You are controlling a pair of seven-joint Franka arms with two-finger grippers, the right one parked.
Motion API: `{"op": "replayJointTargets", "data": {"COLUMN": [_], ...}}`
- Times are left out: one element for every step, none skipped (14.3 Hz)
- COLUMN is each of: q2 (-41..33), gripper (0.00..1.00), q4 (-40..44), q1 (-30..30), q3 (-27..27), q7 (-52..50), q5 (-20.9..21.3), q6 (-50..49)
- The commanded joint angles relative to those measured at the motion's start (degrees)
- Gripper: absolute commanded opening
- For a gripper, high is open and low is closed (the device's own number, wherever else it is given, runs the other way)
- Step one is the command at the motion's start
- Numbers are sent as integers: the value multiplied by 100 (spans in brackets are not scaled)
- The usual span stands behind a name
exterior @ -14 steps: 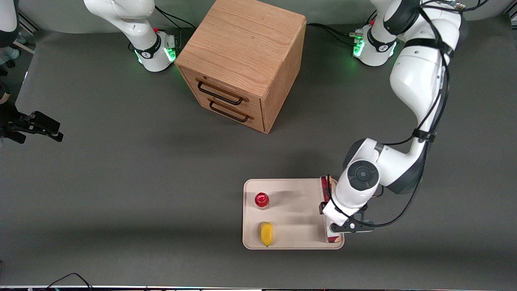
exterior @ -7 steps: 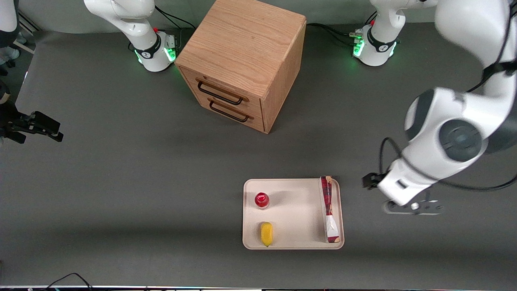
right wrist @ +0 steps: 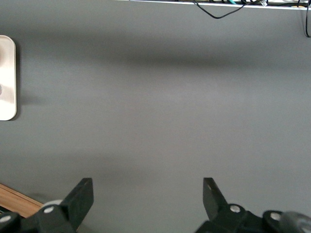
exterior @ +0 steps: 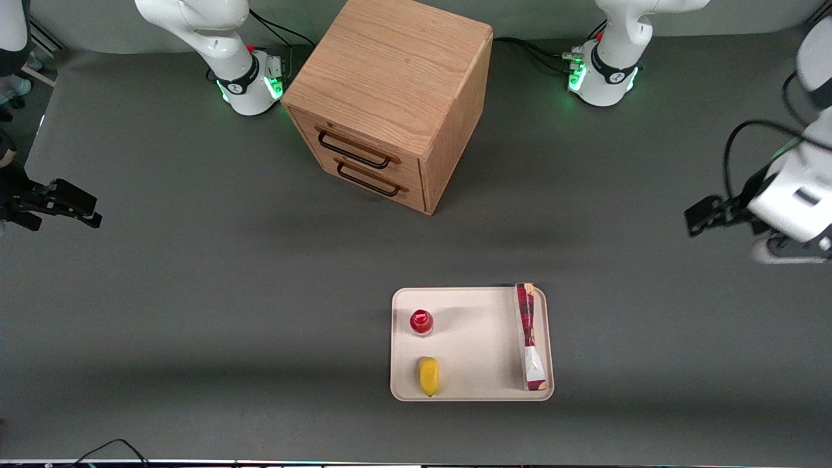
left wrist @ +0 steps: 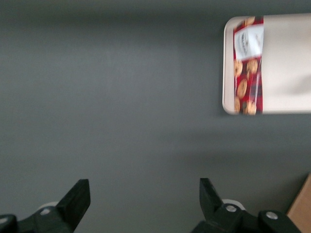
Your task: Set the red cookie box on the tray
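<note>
Box is lying flat on the tray in the front view, along the short rim at the working arm's end, its long axis running from farther to nearer the camera; it is sitting inside the rim, so you can judge the placing done. Sharing the tray with it, toward the parked arm's end, are a red-capped bottle and, nearer the camera, a yellow item, both well apart from the box. Your gripper is hanging above bare table at the working arm's end, well apart from the tray and farther from the camera than it; this view is not showing you how its fingers are standing. A wooden cabinet is standing farther from the camera, drawers toward the tray. In the left wrist view you are seeing what the front view is hiding: the fingers are spread wide with nothing between them, only grey table under the gripper. The box is showing its cookie print and white panel there, lying against the rim of the tray, well clear of the fingers. The right wrist view is giving you only an edge of the tray; the box is not showing there.
</note>
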Motion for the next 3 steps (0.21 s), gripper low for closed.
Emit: {"op": "replayJointTargets", "data": {"q2": [-316,-333,-351], "gripper": [100,100,100], "q4": [-189,-154,-110], "q1": [-154,-180,-180], "q3": [545,634,634], "q7": [572,572,564], "q5": [-365,-383,-383], "q6": [-364,-478,-566]}}
